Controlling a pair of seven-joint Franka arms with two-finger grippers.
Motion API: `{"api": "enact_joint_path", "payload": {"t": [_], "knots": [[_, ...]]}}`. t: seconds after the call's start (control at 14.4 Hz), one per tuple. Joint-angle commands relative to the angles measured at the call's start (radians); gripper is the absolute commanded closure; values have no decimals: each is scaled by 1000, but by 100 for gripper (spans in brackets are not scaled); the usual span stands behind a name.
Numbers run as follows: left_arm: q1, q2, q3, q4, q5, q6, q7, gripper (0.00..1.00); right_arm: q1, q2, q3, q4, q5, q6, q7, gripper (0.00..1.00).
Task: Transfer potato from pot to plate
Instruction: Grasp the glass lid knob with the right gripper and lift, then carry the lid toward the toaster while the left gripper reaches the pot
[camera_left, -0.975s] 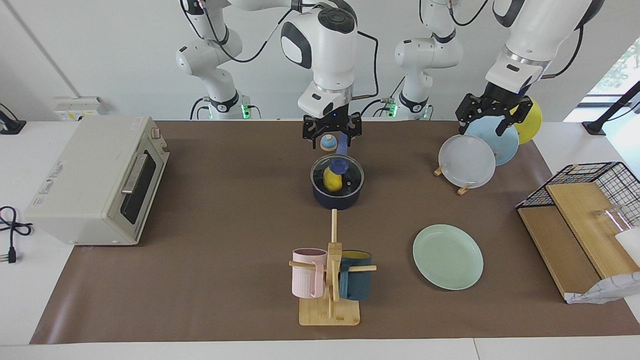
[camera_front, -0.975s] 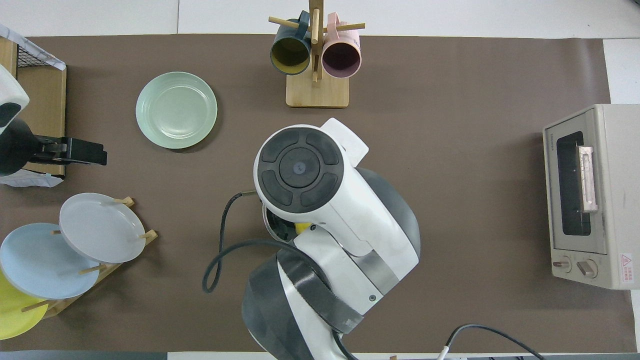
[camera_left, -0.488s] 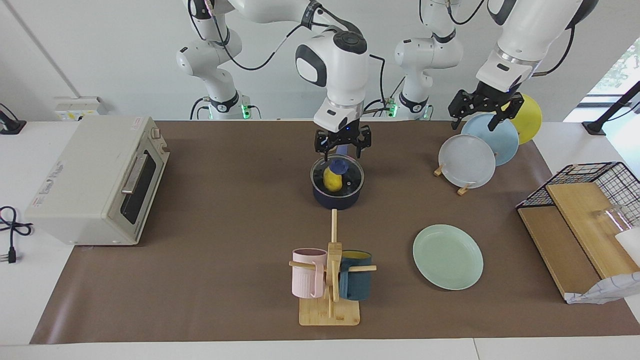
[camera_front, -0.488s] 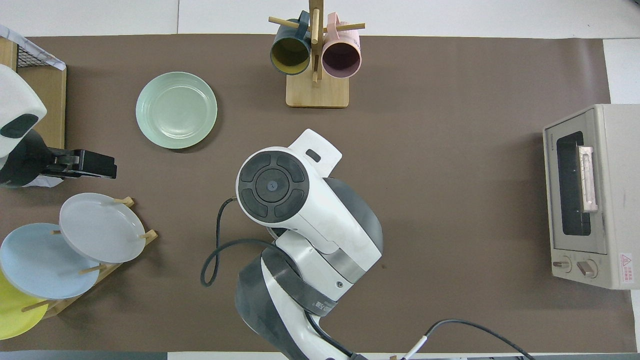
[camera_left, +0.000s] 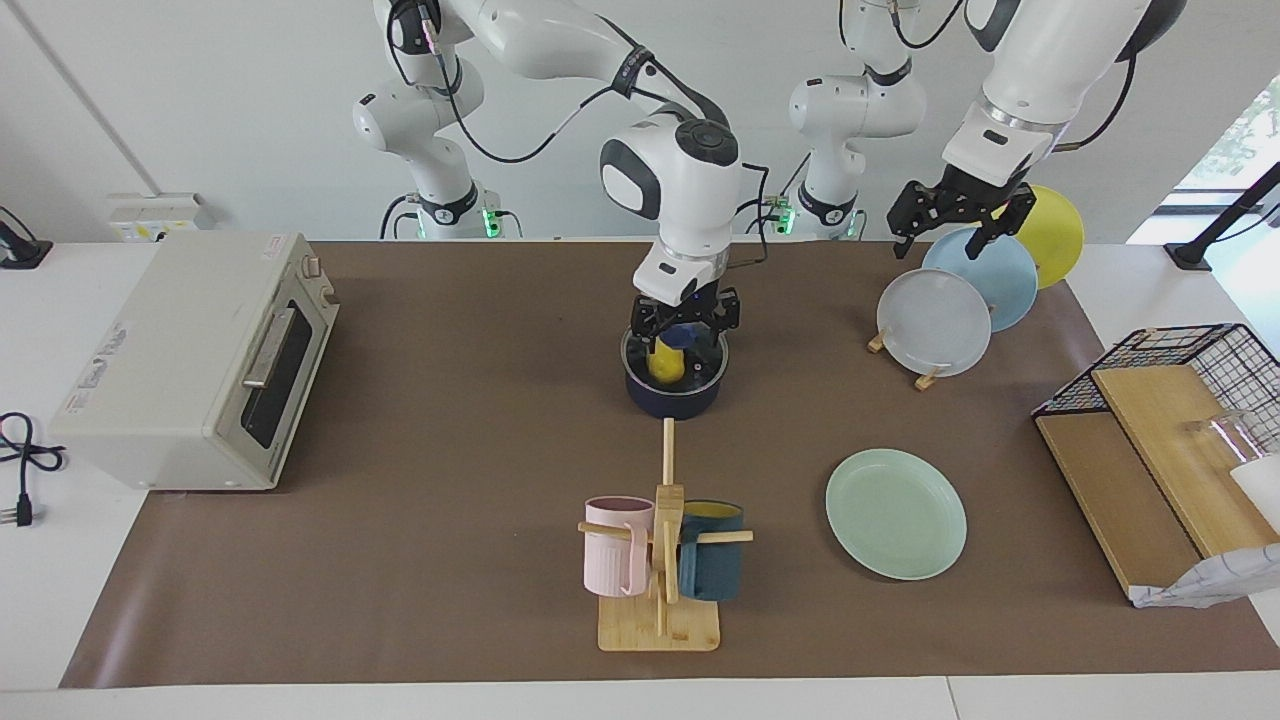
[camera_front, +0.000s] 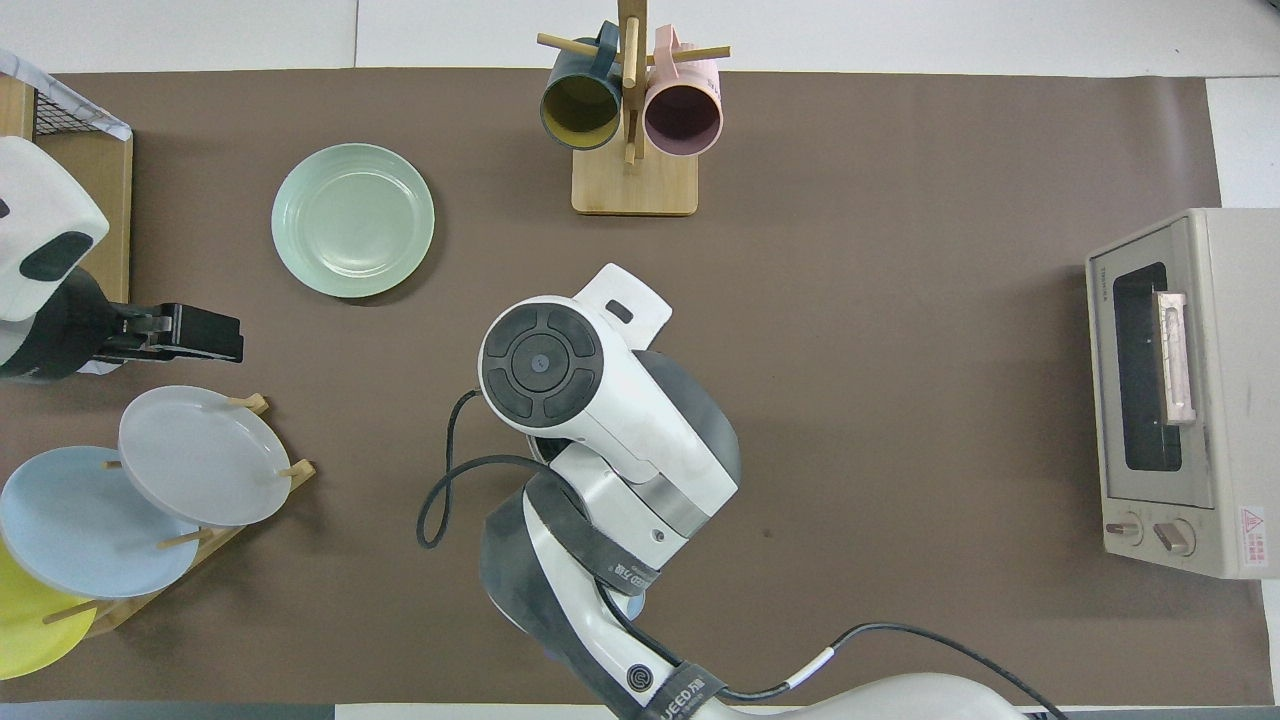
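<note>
brown mat: right pincer (camera_left: 684, 335) released over potato (camera_left: 665, 362) in pot (camera_left: 676, 395); left pincer (camera_left: 962, 222) released.

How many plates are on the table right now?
4. The mint plate lies flat, farther from the robots than the pot, toward the left arm's end. Grey, light-blue and yellow plates stand in a rack near the left arm's base.

Pot (camera_left: 674, 395) and potato (camera_left: 664, 362) hidden overhead under right arm, yellow plate (camera_front: 25, 630) cut off
</note>
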Motion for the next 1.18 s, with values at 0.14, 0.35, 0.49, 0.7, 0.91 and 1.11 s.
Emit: {"api": "enact_joint_path", "payload": {"t": [0.14,0.35,0.49,0.7,0.91,1.11], "knots": [[-4,-26,7,-32,-10,41,-65,0,-2,-42,7,-78,-16,29,9,0],[-1,-37,7,-59,-12,37,-56,0,14,-45,12,-89,-16,29,9,0],[-10,-50,7,-82,-12,34,-56,0,21,-48,12,-90,-16,28,9,0],[-38,-69,7,-109,-12,35,-56,0,23,-57,12,-110,-16,28,1,0],[-47,-70,7,-111,-12,37,-56,0,23,-59,12,-112,-17,28,-5,0],[-46,-70,7,-117,-12,34,-56,0,23,-59,12,-113,-16,26,-5,10]]}}
